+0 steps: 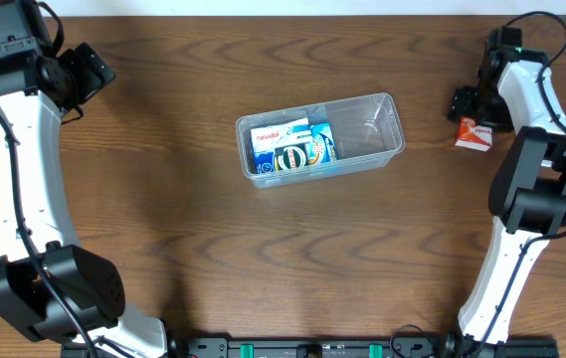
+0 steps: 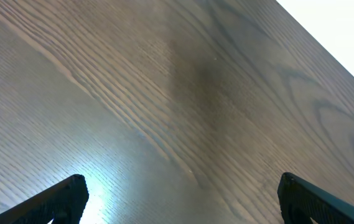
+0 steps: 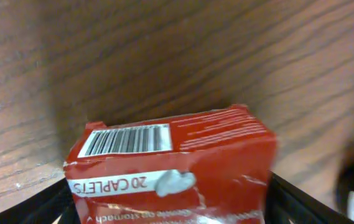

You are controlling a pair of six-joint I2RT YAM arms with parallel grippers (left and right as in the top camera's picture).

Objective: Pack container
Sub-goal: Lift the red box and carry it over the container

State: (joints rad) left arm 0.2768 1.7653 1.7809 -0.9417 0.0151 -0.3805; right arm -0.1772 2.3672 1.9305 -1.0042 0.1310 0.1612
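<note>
Right tool (image 3: 167,202) straddles the red box (image 3: 177,155), three o'clock from the container (image 1: 399,134); whether clamped, cannot tell. Best squeeze squarely before lifting toward its empty end. Left tool (image 2: 183,194) gapes.

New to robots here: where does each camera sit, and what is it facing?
Overhead: above the table, looking straight down at the container; both arms show.
Left wrist: on the left arm, facing bare table; its fingers fill the bottom corners.
Right wrist: on the right arm, close on a red box; fingers flank it.
Shared: overhead shows that box too.
</note>
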